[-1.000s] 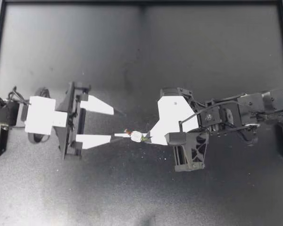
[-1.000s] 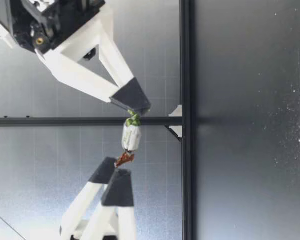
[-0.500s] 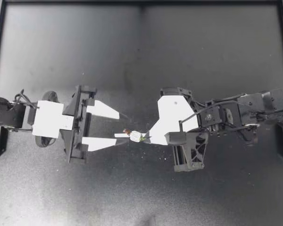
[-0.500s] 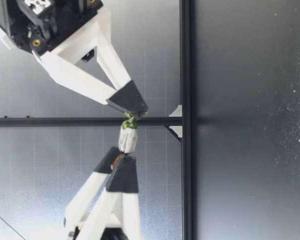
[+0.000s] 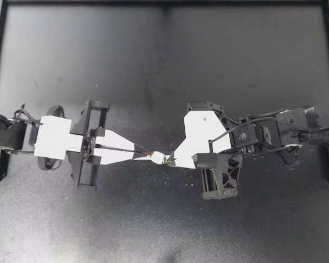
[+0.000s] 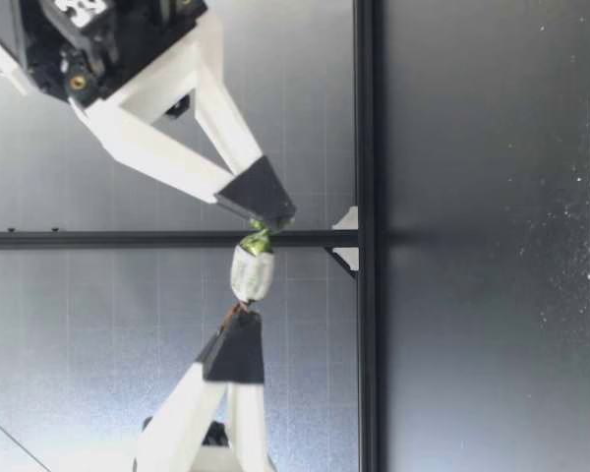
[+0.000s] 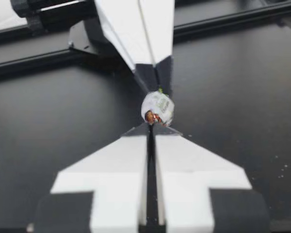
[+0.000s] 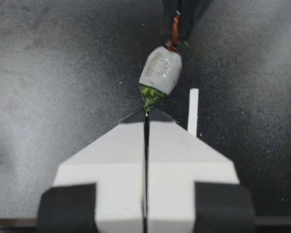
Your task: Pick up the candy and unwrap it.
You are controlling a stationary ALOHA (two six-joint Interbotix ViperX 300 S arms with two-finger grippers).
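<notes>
The candy (image 5: 156, 158), a small white-wrapped piece with one brown and one green twisted end, hangs in the air between my two grippers. My left gripper (image 5: 141, 154) is shut on the brown end, and my right gripper (image 5: 170, 160) is shut on the green end. In the low view the candy (image 6: 252, 273) is held well above the table, stretched between both tips. The left wrist view has the candy (image 7: 158, 108) just past my shut fingertips (image 7: 160, 132). Ahead of my shut fingers in the right wrist view, the candy (image 8: 160, 70) shows its green twist (image 8: 149, 97).
A short white strip (image 8: 193, 111) lies on the dark table (image 5: 164, 66) under the candy. A black frame (image 5: 164, 3) runs around the table's edges. The right arm's body (image 5: 263, 137) stretches toward the right side.
My left gripper moved in toward the candy and shut on its brown twisted end. The right gripper kept its hold on the green end and stayed in place.
</notes>
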